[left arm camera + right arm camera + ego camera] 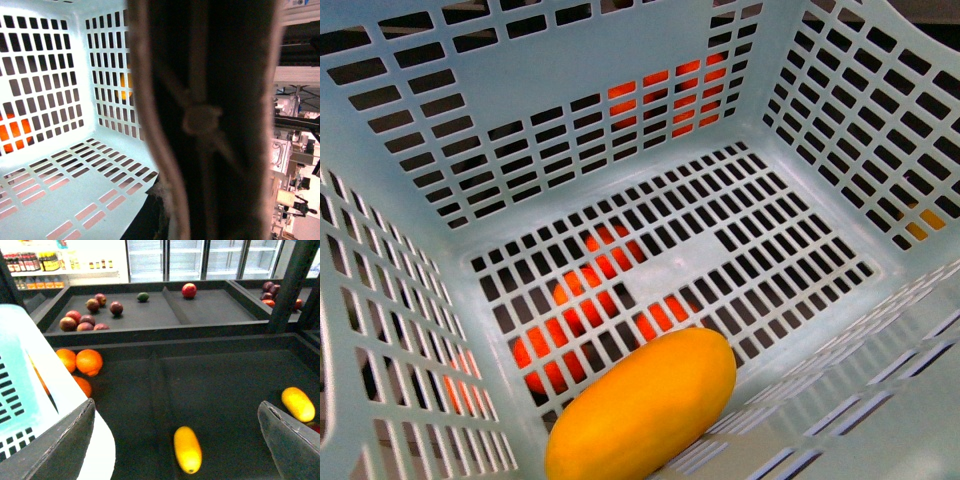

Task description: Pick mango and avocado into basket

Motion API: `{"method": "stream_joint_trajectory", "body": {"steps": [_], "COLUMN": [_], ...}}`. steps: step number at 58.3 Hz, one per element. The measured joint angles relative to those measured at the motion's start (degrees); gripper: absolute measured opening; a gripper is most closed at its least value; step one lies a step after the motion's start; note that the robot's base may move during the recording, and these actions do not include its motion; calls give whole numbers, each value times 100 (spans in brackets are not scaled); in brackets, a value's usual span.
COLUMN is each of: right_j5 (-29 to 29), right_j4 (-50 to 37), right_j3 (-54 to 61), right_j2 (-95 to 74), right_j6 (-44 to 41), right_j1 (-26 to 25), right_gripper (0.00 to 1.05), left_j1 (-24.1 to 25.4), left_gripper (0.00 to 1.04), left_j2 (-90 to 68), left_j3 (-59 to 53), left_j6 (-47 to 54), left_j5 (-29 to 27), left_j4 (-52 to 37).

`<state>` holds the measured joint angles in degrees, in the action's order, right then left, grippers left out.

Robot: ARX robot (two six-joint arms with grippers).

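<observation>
Our right gripper hangs wide open and empty, with a loose yellow fruit lying between its fingers and the basket just beside one finger. The mango lies on the basket floor. The avocado sits well ahead of that gripper. We cannot tell our left gripper's state

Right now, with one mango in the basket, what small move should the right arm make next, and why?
Probably reach the open, empty right end effector toward the dark green avocado in the far tray: the mango already lies in the basket.
</observation>
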<state>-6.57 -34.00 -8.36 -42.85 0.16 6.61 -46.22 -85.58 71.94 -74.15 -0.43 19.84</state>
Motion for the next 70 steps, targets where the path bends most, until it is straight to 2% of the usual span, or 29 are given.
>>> {"method": "stream_joint_trajectory", "body": {"steps": [70], "right_j5": [2], "right_j4": [-2], "right_j3": [2], "right_j2": [4], "right_j6": [2], "right_j1": [0], "right_gripper": [96], "left_j1": [0], "left_gripper": [4], "left_j2": [9], "left_j3": [0], "left_j6": [7], "left_j5": [2], "left_j4": [0]}}
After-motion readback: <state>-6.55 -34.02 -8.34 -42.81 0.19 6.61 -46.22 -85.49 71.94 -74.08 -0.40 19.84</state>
